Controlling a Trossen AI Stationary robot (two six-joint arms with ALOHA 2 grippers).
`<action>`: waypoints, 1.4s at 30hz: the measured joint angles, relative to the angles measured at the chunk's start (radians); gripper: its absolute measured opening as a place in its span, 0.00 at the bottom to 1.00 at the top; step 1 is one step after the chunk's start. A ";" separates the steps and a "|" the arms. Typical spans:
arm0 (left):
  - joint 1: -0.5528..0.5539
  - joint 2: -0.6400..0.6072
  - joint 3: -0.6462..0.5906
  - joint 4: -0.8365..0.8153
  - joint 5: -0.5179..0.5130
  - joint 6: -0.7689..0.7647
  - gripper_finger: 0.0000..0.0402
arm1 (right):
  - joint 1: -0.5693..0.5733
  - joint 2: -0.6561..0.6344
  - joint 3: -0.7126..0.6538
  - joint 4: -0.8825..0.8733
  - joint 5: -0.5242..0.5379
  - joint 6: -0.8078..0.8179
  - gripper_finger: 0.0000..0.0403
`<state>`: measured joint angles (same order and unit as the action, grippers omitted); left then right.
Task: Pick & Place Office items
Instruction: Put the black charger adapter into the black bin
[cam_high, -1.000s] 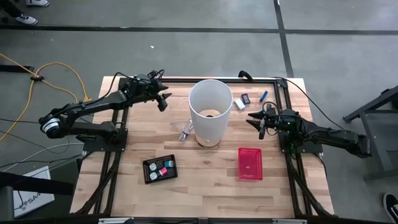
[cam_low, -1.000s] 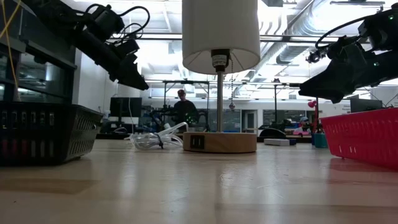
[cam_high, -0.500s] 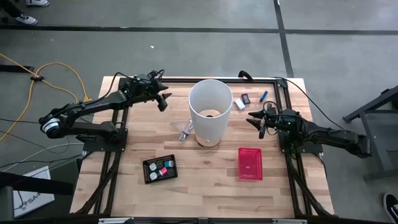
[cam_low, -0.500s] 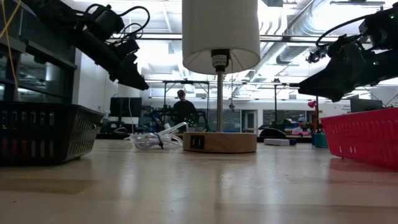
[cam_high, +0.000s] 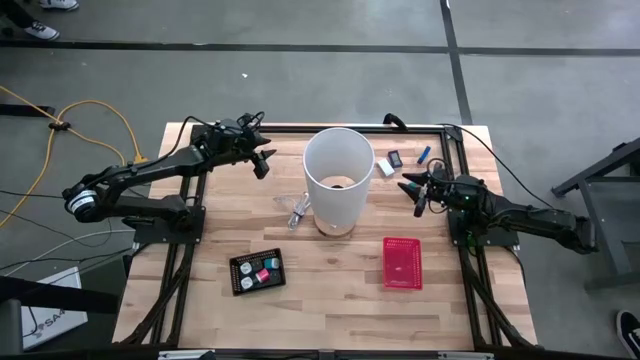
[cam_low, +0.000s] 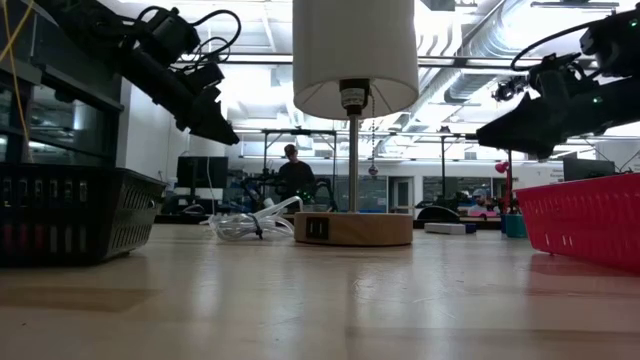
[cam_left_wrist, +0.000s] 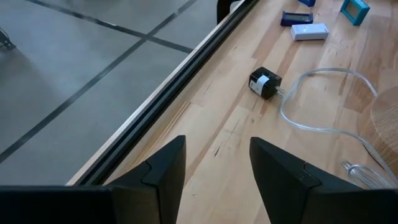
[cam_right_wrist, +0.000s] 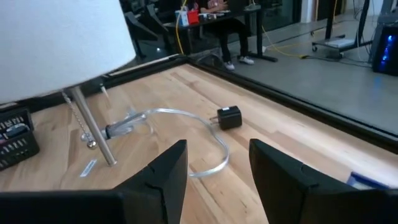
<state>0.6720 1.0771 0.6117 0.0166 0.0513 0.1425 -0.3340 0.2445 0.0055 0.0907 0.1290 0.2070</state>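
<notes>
1. Grippers aloft either side of lamp: left gripper and right gripper both parted, empty.
2. White block, dark piece, blue stick behind right gripper.
3. Pink, teal, white bits in black tray.

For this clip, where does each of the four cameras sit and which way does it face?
High: overhead, straight down on the wooden table; both arms show.
Low: tabletop level, facing the white-shaded lamp; both arms overhead.
Left wrist: on the left gripper, open, facing the black plug.
Right wrist: on the right gripper, open, facing the lamp's metal pole.
Both wrist views share the plug and clear cord.
</notes>
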 joint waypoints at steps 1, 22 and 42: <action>0.000 0.000 0.000 0.000 0.000 0.000 0.43 | 0.000 0.000 0.000 0.005 0.000 0.000 0.40; 0.000 0.000 0.001 0.000 0.000 0.000 0.43 | -0.003 0.288 0.184 0.040 0.033 -0.126 0.40; 0.000 0.000 0.001 0.000 0.000 0.000 0.43 | -0.399 0.970 0.446 0.285 -0.466 -0.164 0.40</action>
<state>0.6716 1.0771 0.6125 0.0166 0.0513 0.1425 -0.7334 1.2143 0.4516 0.3753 -0.3371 0.0427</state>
